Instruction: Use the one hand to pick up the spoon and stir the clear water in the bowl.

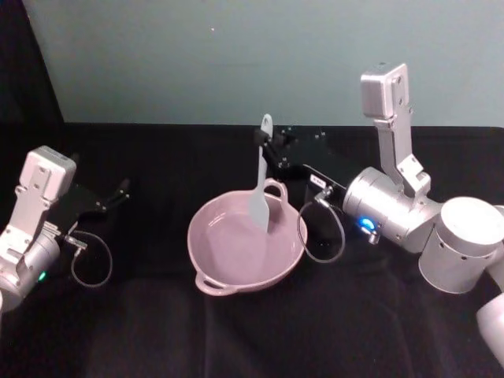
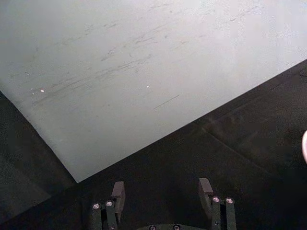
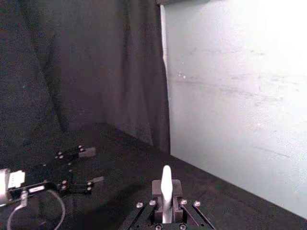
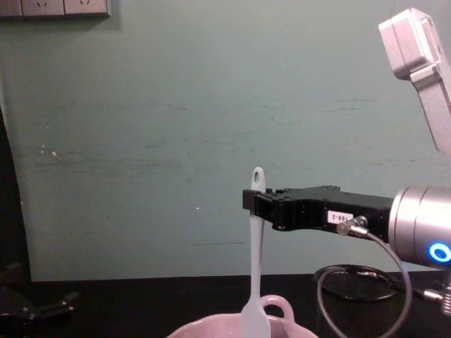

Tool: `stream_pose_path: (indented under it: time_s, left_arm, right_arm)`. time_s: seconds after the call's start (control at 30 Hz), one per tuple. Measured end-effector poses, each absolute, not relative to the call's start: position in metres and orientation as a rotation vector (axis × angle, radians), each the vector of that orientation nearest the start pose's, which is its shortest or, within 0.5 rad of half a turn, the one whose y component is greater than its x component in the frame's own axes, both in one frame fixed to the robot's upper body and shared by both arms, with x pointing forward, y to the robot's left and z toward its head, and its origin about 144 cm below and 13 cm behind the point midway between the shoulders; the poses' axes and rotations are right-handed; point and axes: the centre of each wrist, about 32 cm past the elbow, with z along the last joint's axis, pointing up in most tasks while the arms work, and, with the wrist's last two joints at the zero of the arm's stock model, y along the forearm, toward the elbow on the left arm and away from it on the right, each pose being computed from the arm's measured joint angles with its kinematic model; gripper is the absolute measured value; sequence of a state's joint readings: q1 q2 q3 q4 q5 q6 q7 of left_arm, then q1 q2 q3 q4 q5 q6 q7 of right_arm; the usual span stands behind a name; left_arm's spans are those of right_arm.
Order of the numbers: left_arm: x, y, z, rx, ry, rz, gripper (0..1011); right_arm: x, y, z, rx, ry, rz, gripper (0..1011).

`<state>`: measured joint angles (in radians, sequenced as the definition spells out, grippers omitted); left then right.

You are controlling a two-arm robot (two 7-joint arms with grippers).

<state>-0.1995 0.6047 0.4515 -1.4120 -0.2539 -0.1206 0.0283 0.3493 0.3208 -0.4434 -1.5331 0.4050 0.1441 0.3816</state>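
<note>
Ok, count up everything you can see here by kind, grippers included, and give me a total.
Spoons: 1, the white spoon, clamped in the right gripper's jaws.
Bowls: 1, the pink bowl.
Cups: 1, the black wire-mesh cup, behind the right gripper's cable.
Grippers: 2, the right gripper and the left gripper, jaws open, off to the side.
Total: 5.

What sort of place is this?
Probably a robot test lab: black cloth table, bare teal wall, right gripper holding a spoon at a pink bowl, left gripper parked open.
</note>
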Motion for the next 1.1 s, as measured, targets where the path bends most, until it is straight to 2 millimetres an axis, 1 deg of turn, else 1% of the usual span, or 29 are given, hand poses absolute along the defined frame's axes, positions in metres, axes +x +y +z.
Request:
stream_pose_path:
  time_s: [0.23,0.53,0.87,0.97,1.1]
  left_arm:
    - [0.489,0.310,1.140,0.304,-0.285,1.248,1011]
    - [0.489,0.310,1.140,0.304,-0.285,1.248,1011]
    - [0.489,0.310,1.140,0.304,-0.285,1.248,1011]
    - [0.489,0.310,1.140,0.304,-0.285,1.248,1011]
    - [0.489,0.310,1.140,0.304,-0.285,1.248,1011]
  right_arm:
    - [0.522,-0.191,1.222,-0.021,0.000,-0.759,119]
    - [0.520,-0.184,1.218,-0.017,0.025,-0.712,119]
    - [0.530,-0.176,1.212,0.008,0.012,-0.702,119]
    - [0.536,-0.176,1.210,0.006,-0.005,-0.730,118]
    - [0.540,-0.178,1.210,-0.005,-0.031,-0.763,119]
